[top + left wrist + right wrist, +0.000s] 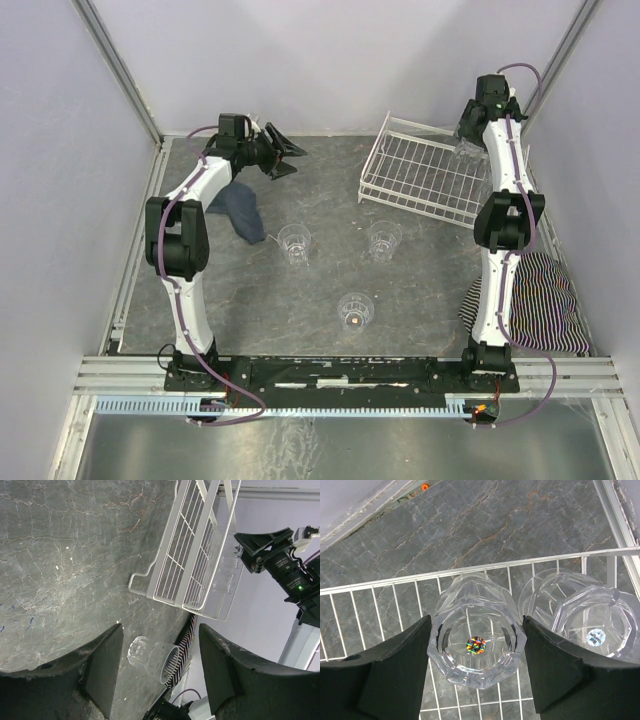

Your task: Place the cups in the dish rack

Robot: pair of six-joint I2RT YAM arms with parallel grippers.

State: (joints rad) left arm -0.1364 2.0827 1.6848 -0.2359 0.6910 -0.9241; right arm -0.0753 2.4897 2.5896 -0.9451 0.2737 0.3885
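Observation:
Three clear cups stand upright on the table: one left of centre [295, 243], one at centre [384, 240] and one nearer [356, 311]. The white wire dish rack [420, 178] sits at the back right. My right gripper [476, 622] is over the rack's far right corner, jaws wide apart on either side of an upside-down cup [477, 632] that rests on the rack grid [380, 610]. One more upturned cup sits just to its right. My left gripper [283, 152] is open and empty at the back left. It looks across at a table cup [152, 657] and the rack [185, 555].
A dark blue cloth [240, 210] lies by the left arm. A striped cloth [545, 300] lies at the right edge near the right arm's base. Walls close in the table at the back and on both sides.

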